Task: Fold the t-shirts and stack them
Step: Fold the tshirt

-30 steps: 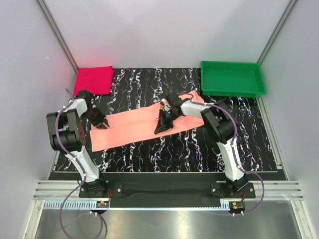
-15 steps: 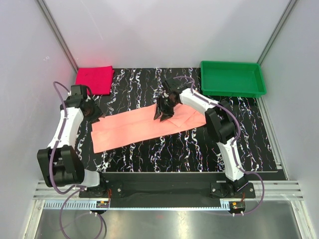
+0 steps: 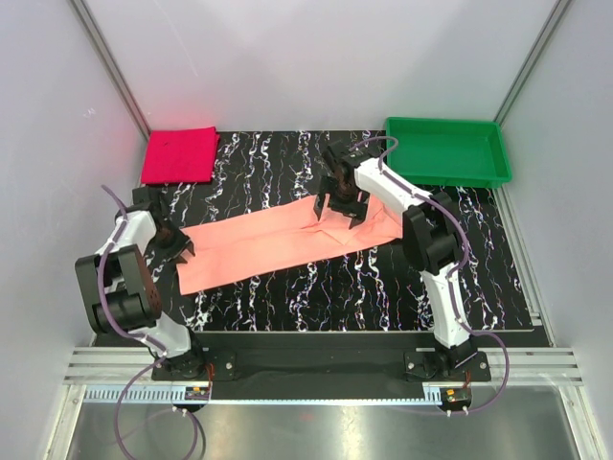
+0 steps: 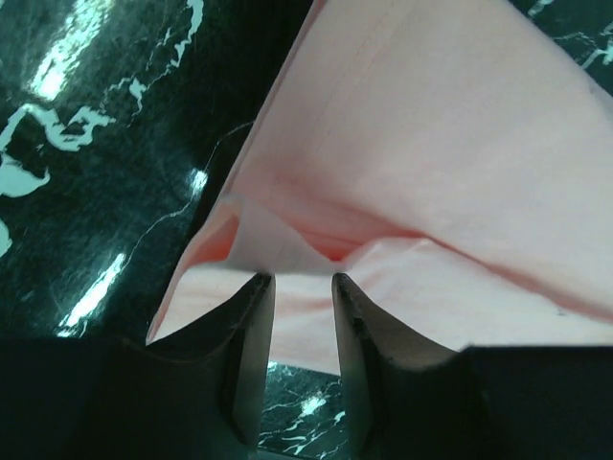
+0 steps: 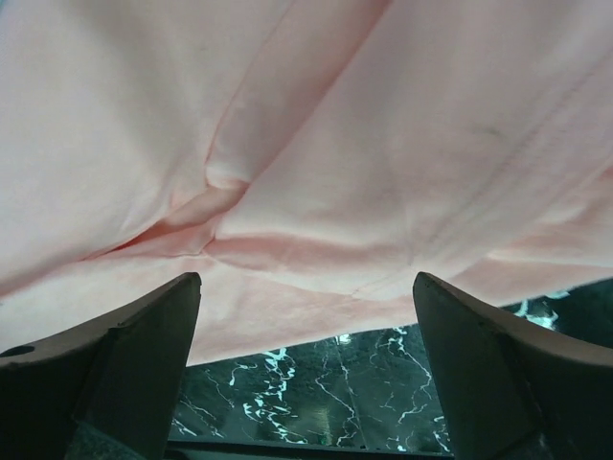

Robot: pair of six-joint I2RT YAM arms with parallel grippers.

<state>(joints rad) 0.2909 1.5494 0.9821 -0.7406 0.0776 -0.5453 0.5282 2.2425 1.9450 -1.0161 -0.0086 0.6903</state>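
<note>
A salmon-pink t-shirt (image 3: 278,241), folded into a long band, lies slantwise across the black marbled table (image 3: 316,297). My left gripper (image 3: 174,249) is low at the band's left end. In the left wrist view its fingers (image 4: 302,278) stand a narrow gap apart, and a turned-up corner of the shirt (image 4: 268,244) sits just past the tips with nothing pinched between them. My right gripper (image 3: 343,207) hovers over the band's right part, wide open (image 5: 306,278), above a crease in the cloth (image 5: 220,192). A folded red t-shirt (image 3: 179,155) lies at the back left.
A green tray (image 3: 447,151) stands at the back right corner. White walls and metal posts close in the table on three sides. Bare marbled table shows in front of the pink shirt.
My right gripper has opened, let go of the pink shirt and moved back and to the right. My left gripper shifted a little at the shirt's left end. The band lies flatter.
</note>
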